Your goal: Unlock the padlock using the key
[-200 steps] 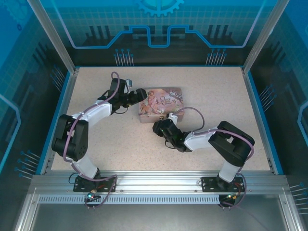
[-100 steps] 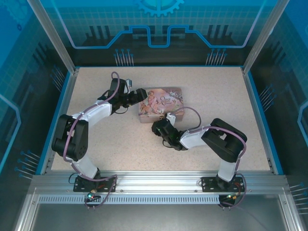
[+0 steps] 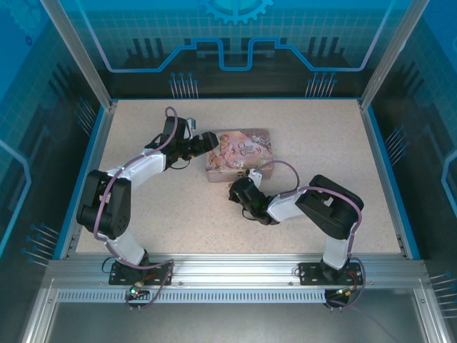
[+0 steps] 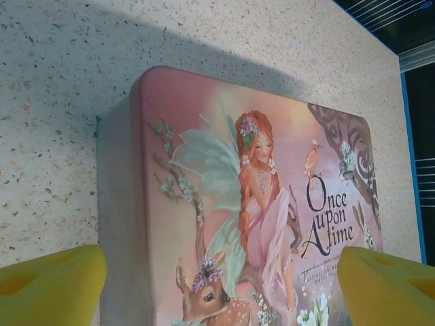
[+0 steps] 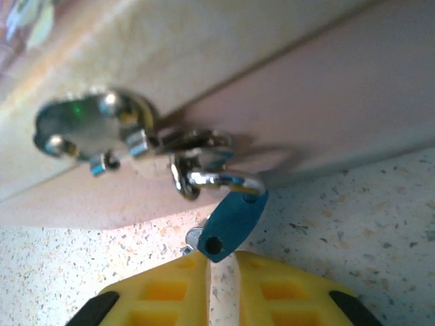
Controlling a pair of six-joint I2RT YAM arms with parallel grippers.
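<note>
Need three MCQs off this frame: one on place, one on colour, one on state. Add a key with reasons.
1. Where does the padlock hang?
A) from the hasp on the tin's side wall
B) flat on the tin's lid
C) loose at the table's far edge

2. Padlock body colour?
A) red
B) teal-blue
C) black

3. State of the left pincer?
A) shut on the padlock
B) shut, empty
C) open

Answers:
1 A: its shackle loops through the hasp in the right wrist view.
2 B: the body is teal-blue.
3 C: its yellow fingers stand wide apart, with the tin between them.
</note>
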